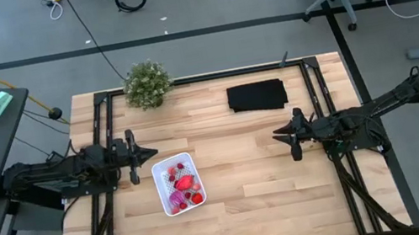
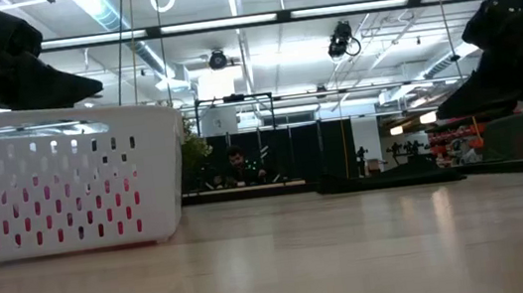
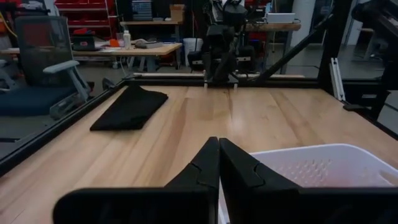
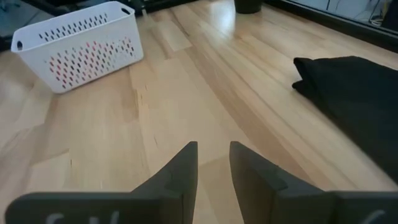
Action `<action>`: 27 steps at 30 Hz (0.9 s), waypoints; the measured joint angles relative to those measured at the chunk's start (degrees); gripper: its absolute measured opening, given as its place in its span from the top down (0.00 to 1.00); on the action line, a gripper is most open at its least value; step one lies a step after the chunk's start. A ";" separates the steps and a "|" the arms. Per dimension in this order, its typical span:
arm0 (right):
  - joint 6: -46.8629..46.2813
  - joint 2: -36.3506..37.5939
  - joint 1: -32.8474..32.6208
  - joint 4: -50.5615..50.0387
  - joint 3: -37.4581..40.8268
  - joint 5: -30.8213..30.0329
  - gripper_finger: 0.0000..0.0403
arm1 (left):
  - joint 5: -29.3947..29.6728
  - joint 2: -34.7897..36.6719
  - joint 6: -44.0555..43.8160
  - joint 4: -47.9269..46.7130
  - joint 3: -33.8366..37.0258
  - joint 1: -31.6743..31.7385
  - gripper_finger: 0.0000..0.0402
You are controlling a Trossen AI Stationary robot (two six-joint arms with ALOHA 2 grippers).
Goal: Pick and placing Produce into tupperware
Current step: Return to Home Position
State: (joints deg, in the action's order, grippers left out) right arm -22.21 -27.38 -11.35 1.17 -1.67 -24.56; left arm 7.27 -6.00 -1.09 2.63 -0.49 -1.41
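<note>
The white tupperware [image 1: 176,183] stands on the table, left of centre. It holds the produce [image 1: 184,183]: several small red pieces, a larger red oblong and a purple-magenta piece [image 1: 176,199]. In the low view [image 2: 56,182] and the right wrist view [image 4: 78,40] the red shows through the holes in its wall. My left gripper [image 1: 153,152] hovers shut and empty just beyond the tupperware's far left corner, and it shows in its own wrist view [image 3: 219,143]. My right gripper [image 1: 275,134] hovers at the table's middle right. It is slightly open and empty [image 4: 213,148].
A folded black cloth [image 1: 257,96] lies at the far right of the table. A bushy green plant [image 1: 146,84] stands at the far edge, left of centre. Bare wood [image 1: 237,181] lies between the tupperware and my right gripper. A person sits far behind the table [image 2: 235,160].
</note>
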 joint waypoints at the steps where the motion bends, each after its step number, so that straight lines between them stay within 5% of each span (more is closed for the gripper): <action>1: -0.26 0.00 0.00 0.00 0.00 0.01 0.75 | 0.00 0.00 -0.07 0.06 0.01 0.00 0.96; 15: -3.02 -0.03 -0.02 4.40 -0.65 0.34 0.75 | 0.05 0.00 -0.17 0.31 0.04 0.00 0.94; 22: 11.95 2.96 -0.07 12.69 -2.92 3.35 0.75 | 0.07 0.00 -0.19 0.35 0.04 0.00 0.96; 27: 9.15 8.33 -0.07 13.21 0.65 4.61 0.75 | 0.07 0.00 -0.19 0.38 0.07 0.00 0.94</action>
State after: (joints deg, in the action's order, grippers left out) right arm -13.06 -19.05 -11.42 14.38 -1.03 -19.96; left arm 7.33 -6.00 -1.28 3.01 -0.43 -1.41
